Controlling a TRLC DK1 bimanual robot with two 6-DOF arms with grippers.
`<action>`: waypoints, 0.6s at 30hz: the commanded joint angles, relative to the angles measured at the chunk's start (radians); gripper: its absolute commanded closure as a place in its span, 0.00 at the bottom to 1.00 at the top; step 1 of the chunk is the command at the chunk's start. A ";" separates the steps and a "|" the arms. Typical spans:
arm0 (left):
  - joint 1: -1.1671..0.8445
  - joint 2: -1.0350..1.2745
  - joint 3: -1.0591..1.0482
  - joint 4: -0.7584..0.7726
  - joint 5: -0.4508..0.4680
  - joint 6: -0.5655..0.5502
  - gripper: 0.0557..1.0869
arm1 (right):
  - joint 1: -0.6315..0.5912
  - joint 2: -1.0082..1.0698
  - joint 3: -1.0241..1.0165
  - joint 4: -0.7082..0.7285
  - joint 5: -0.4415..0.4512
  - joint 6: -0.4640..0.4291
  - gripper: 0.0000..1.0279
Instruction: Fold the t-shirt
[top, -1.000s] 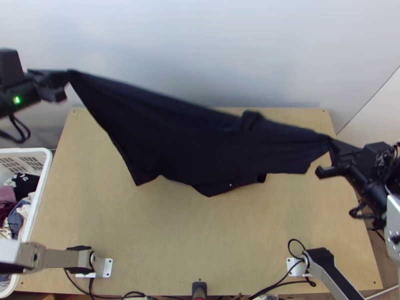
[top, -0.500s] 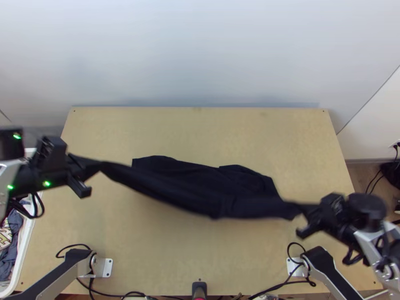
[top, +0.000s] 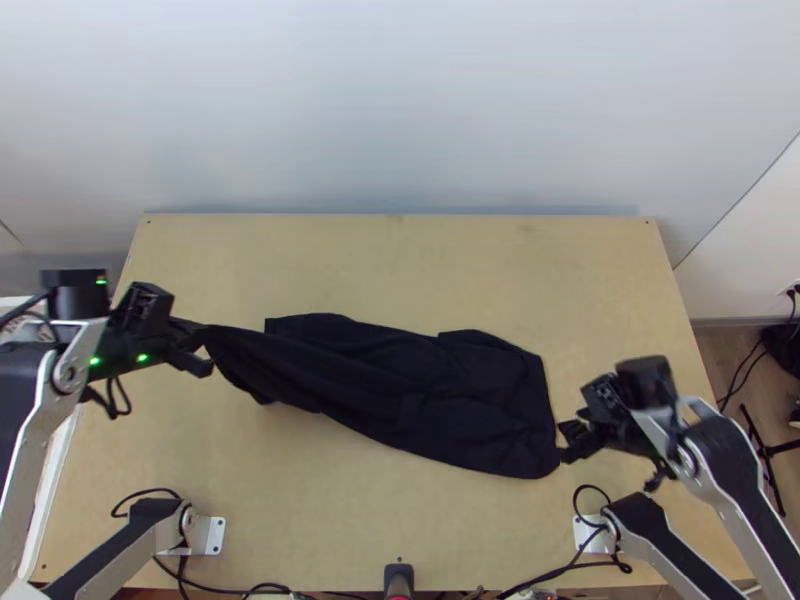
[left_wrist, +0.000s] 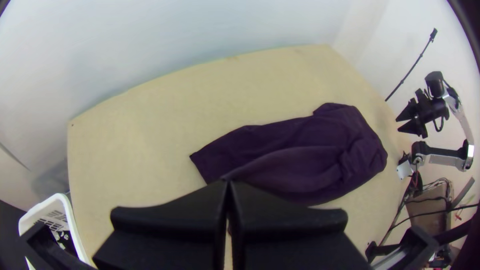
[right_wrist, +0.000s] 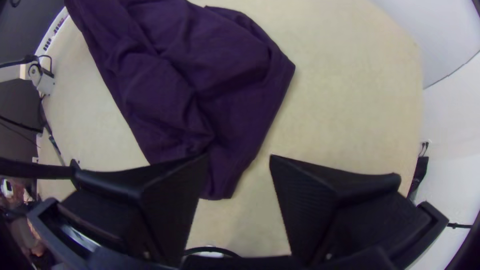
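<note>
Worktop in pale wood carries the dark t-shirt across its middle. The shirt's long axis runs side to side on a slant: in the top view its left end sits farther up the worktop, its right end nearer the near edge. It lies lengthwise in loose, rumpled layers, the right part down on the wood, the left part drawn into a narrow, raised strip. Dark cloth on dark cloth makes the layers hard to separate, and I cannot tell which end is collar or hem.

The left gripper grips that strip, its fingers closed on it; they hide the tip of the cloth. The right gripper is just beside the shirt's right end, its fingers wide apart; whether they touch the fabric I cannot tell. The right wrist view's edge cuts off the shirt's far stretch.

A white basket stands beside the worktop's left side, mostly covered by the left arm in the top view.
</note>
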 joint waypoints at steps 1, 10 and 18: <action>-0.101 0.045 -0.093 0.078 -0.038 -0.015 0.96 | -0.060 0.173 0.008 0.038 0.002 -0.099 0.18; -0.102 0.140 -0.058 0.103 -0.039 0.003 0.96 | 0.064 0.429 0.152 -0.018 -0.023 -0.148 0.19; -0.068 0.183 -0.007 0.107 -0.038 0.011 0.96 | 0.174 0.547 0.203 -0.039 -0.024 -0.191 0.33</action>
